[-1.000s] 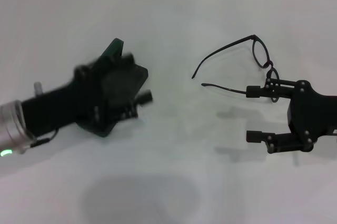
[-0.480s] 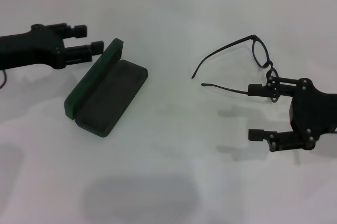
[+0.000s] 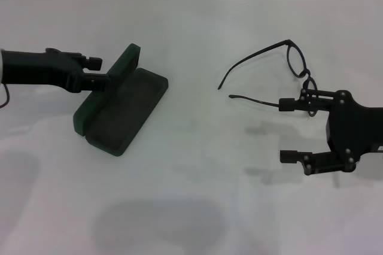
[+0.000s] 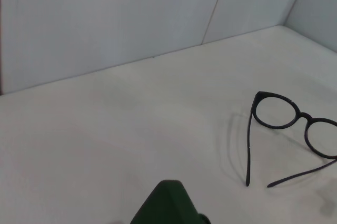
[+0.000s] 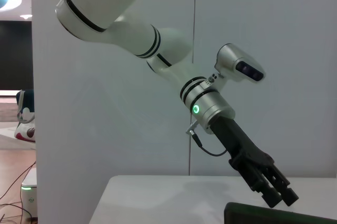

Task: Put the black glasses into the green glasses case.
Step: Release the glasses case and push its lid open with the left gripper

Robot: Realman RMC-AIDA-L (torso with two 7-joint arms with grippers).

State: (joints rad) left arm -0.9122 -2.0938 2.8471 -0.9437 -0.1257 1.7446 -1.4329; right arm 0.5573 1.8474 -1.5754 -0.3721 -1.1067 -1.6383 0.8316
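While right hand (image 3: 288, 130) gapes, left hand (image 3: 102, 74), grip unclear, nears green glasses case (image 3: 122, 106) lid

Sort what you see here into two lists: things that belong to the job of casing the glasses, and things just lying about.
Belonging to the job:
- black glasses, unfolded on the table
- green glasses case, open
- left gripper, at the case lid
- right gripper, open beside the glasses

Just lying about:
- nothing visible; only the white table
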